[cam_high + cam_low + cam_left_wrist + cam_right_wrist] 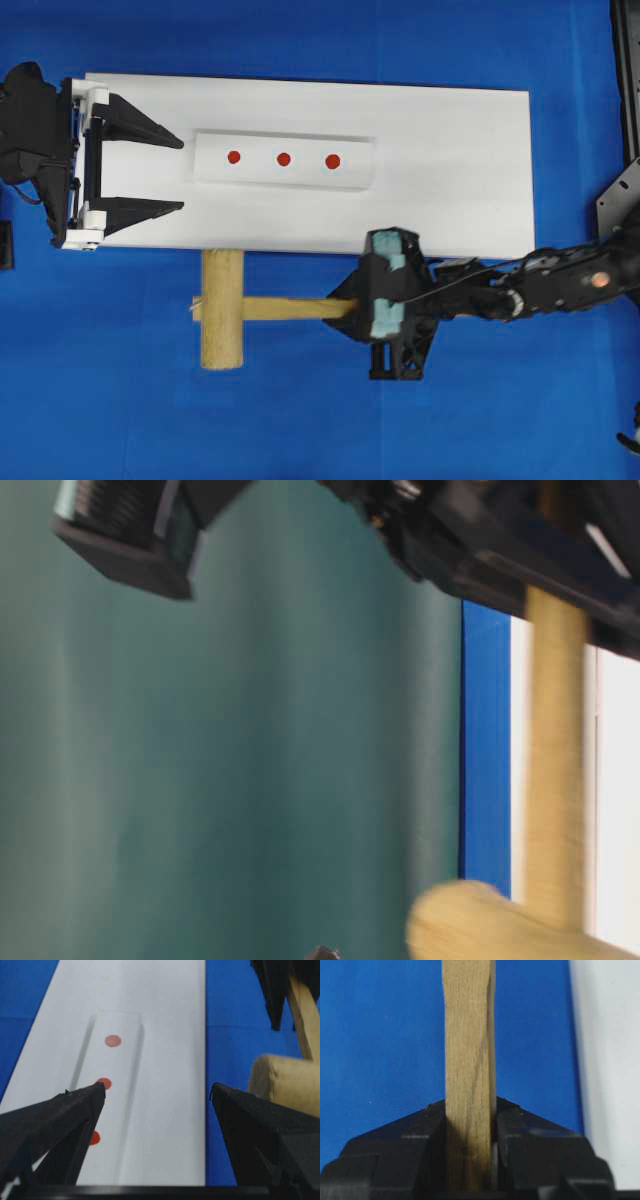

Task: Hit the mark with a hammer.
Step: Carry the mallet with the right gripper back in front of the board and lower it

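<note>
The hammer [222, 310] is a light-wood mallet; its head is over the blue cloth just off the white board's near edge. My right gripper [350, 308] is shut on the handle [469, 1035], far from the head [285, 1082], with a jaw against each side. Three red marks [283, 158] sit in a row on a raised white strip [355, 165] on the board [450, 150]. My left gripper [181, 175] stands open at the board's left end with nothing between its fingers, pointing along the row of marks [113, 1040]. The hammer's handle [555, 760] also shows in the table-level view.
Blue cloth [120, 400] covers the table around the board. A black frame [620, 190] stands at the right edge. The right arm [540, 285] reaches in from the right, along the board's near edge.
</note>
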